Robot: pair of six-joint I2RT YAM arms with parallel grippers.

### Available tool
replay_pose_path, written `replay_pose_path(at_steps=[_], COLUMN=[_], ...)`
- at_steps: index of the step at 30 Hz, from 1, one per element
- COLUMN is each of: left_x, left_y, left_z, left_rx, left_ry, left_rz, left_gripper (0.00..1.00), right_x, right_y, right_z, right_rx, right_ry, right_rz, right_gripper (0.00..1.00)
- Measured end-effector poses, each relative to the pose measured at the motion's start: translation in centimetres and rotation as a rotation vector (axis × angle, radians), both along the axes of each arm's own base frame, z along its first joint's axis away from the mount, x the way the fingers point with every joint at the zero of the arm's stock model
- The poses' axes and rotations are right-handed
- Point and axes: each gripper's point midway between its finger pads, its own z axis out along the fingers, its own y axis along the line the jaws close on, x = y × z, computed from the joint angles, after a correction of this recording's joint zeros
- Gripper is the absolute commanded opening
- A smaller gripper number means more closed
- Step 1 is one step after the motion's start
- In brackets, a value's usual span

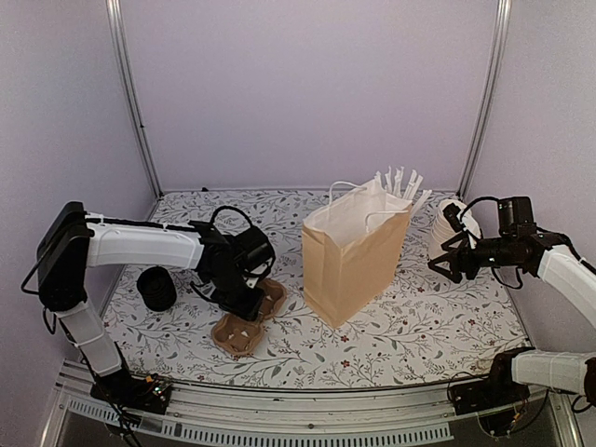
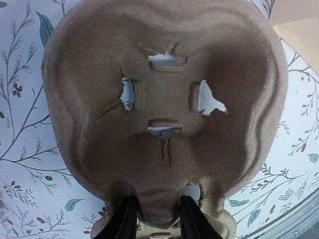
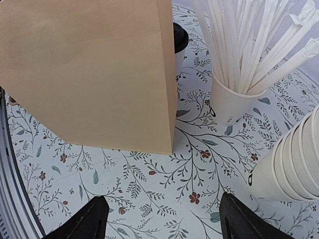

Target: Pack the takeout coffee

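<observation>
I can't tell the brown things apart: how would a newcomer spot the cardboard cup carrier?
Find the tall brown paper bag standing mid-table. Left of it, nearer the front edge, lies the cup carrier, under the left gripper. It alone is low, moulded pulp with round wells.

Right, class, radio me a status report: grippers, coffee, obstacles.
Left gripper astride cup carrier middle, grip unconfirmed. Right gripper open, empty. Lidded coffee cup unpacked, half hidden beyond paper bag. Bag in right gripper's way.

The upright brown paper bag [image 1: 354, 265] stands mid-frame on the floral-printed table [image 1: 419, 326]. The brown moulded-pulp cup carrier [image 1: 237, 337] lies to its lower left. The white paper cup of straws [image 3: 229, 102] and a black-lidded white paper cup [image 3: 179, 42] stand behind the bag. The stack of lidless white cups [image 1: 449, 228] stands to its right.
</observation>
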Motion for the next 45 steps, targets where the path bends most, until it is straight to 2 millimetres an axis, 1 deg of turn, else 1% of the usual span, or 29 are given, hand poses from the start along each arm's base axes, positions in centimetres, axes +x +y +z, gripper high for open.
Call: replay_pose_path(at_steps=[3,9,11,13,15,20,25,26,27,29,30,31,32,34,36,38,39,41,45], left_x=[0.0,0.0,-0.1,-0.1,0.0,0.6,1.4,1.5,1.7,2.0,2.2,2.3,2.4,2.4,2.4,2.3,2.3,2.1,1.7], left_y=[0.0,0.0,0.0,-0.1,-0.4,-1.0,-1.1,-1.1,-1.0,-0.8,-0.7,-0.6,-0.5,-0.2,-0.1,-0.1,0.0,0.0,0.4], left_z=[-0.1,-0.1,0.3,1.2,2.7,7.2,11.7,12.5,13.5,15.6,16.9,18.1,19.4,21.1,22.9,24.3,24.9,26.1,28.3], left_rx=[0.004,0.009,0.004,-0.016,-0.049,-0.143,-0.206,-0.212,-0.218,-0.235,-0.248,-0.265,-0.284,-0.308,-0.338,-0.365,-0.376,-0.398,-0.441], left_ry=[-0.001,-0.008,-0.012,-0.023,-0.047,-0.127,-0.215,-0.230,-0.249,-0.293,-0.320,-0.345,-0.373,-0.404,-0.435,-0.462,-0.472,-0.493,-0.535], left_rz=[0.005,0.002,0.002,0.000,-0.002,-0.001,0.008,0.010,0.012,0.016,0.016,0.017,0.019,0.021,0.018,0.016,0.013,0.004,-0.010], left_gripper=[0.25,0.23,0.23,0.23,0.22,0.21,0.20,0.20,0.20,0.20,0.20,0.20,0.20,0.20,0.20,0.20,0.20,0.20,0.20], right_x=[0.0,0.0,0.0,0.0,0.0,0.0,-0.1,-0.1,0.1,1.0,2.0,2.7,3.6,5.0,6.0,7.0,7.3,7.7,7.9], right_y=[0.0,0.0,0.0,0.0,0.0,0.0,0.1,0.0,0.0,0.1,0.2,0.3,0.4,0.9,1.9,3.6,4.4,6.3,9.6], right_z=[0.0,0.0,0.0,0.0,0.0,-0.1,0.2,0.6,1.4,3.9,6.2,7.8,9.9,13.5,16.2,18.1,18.5,18.5,17.0], right_rx=[0.000,0.000,0.000,0.000,0.000,0.000,0.000,-0.004,-0.007,-0.006,-0.002,0.003,0.013,0.035,0.055,0.071,0.077,0.076,0.037], right_ry=[0.000,0.000,0.000,0.000,0.001,0.003,0.003,0.000,-0.008,-0.048,-0.085,-0.116,-0.154,-0.215,-0.249,-0.268,-0.268,-0.250,-0.226], right_rz=[0.000,0.000,0.000,0.000,0.000,0.000,0.005,0.008,0.010,0.013,0.013,0.011,0.011,0.014,0.031,0.065,0.083,0.124,0.216], right_gripper=[0.80,0.80,0.80,0.80,0.80,0.80,0.78,0.78,0.77,0.76,0.76,0.76,0.75,0.75,0.75,0.75,0.76,0.76,0.78])
